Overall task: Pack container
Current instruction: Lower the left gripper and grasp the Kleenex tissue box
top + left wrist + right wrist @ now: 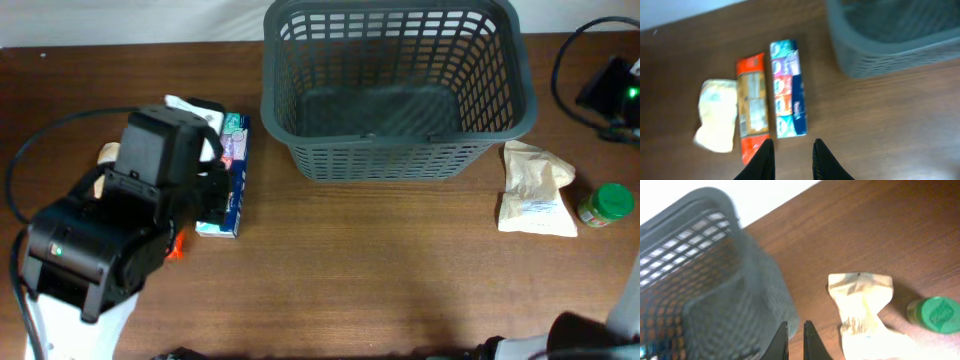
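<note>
Grey basket (pixel 400 160) sits at twelve o'clock on the desk (pixel 380 260). Left end effector (pixel 793 150) hovers, fingers slightly apart and empty, with a tissue pack (pixel 787 90) at its twelve. Right end effector (pixel 796 329) looks pressed together, gripping nothing.

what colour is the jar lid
Green; the jar lid shows best in the right wrist view.

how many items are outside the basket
5. Left of the basket: white pouch, orange packet, blue box. Right of it: beige bag, green-lidded jar. The left arm may hide more.
</note>
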`<action>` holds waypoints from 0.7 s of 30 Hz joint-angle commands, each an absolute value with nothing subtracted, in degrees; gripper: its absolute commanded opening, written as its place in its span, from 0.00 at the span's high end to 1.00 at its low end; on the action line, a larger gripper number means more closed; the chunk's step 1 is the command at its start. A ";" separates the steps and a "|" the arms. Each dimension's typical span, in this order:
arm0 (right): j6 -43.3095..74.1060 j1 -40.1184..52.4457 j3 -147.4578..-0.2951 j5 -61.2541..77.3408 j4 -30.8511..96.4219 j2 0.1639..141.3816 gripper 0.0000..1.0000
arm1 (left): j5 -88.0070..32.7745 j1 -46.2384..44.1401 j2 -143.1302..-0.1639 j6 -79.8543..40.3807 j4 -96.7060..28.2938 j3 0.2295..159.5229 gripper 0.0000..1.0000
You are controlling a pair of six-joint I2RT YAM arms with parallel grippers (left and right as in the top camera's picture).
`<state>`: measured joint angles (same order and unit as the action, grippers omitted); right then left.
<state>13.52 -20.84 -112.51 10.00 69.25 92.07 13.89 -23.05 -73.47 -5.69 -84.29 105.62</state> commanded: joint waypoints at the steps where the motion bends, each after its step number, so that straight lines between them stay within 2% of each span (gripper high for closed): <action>1: 13.80 -21.56 -113.06 10.26 65.87 95.98 0.96 | 16.45 -18.81 -74.65 -6.83 -85.69 105.67 0.83; 5: 13.82 -21.56 -113.06 10.59 60.18 101.73 0.96 | 18.26 -15.27 -75.92 -6.85 -86.70 105.67 0.83; 11: 13.82 -21.02 -113.06 19.94 57.32 107.18 0.96 | 18.24 -13.04 -78.63 -6.85 -87.31 105.67 0.83; 21: 13.76 -15.84 -113.06 20.82 55.59 107.53 0.96 | 17.78 -13.06 -86.37 -6.87 -88.88 105.67 0.85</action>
<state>13.54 -17.82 -112.51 19.66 56.16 107.44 17.23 -13.37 -84.20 -5.89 -87.88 105.60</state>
